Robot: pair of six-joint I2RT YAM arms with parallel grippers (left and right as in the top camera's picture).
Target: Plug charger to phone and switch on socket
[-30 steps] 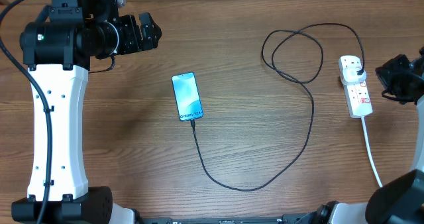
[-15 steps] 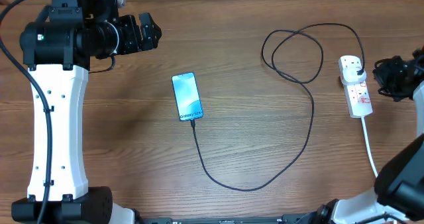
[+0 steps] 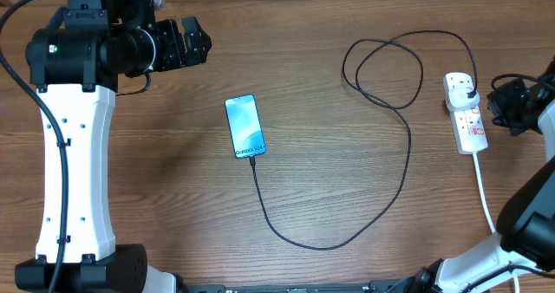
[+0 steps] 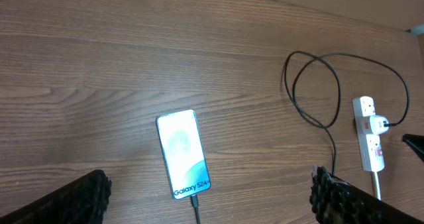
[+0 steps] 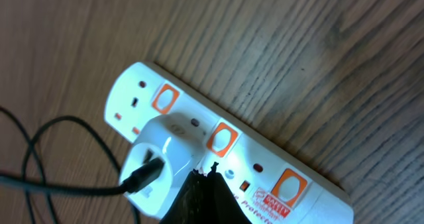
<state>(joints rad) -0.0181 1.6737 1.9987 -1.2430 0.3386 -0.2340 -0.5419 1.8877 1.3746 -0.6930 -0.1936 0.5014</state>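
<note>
The phone [image 3: 245,126] lies face up mid-table with its light-blue screen lit. The charger cable [image 3: 408,154] is plugged into its near end and loops right and back to a white adapter [image 3: 468,91] seated in the socket [image 3: 469,124]. In the left wrist view the phone [image 4: 183,154] and the socket [image 4: 370,144] both show. My left gripper [image 3: 198,42] hovers open at the far left, well away from the phone. My right gripper [image 5: 204,175] is shut, its tips over the socket [image 5: 265,168] beside the adapter [image 5: 162,151] and close to the middle red switch [image 5: 220,139].
The socket's white cord [image 3: 486,198] runs toward the table's near right edge. The black cable makes a wide loop [image 3: 381,68] behind the socket's left side. My left arm's white body [image 3: 74,163] stands along the left side.
In the overhead view my right gripper has shifted slightly left, closer to the socket. The left arm, phone and cable have not moved.
</note>
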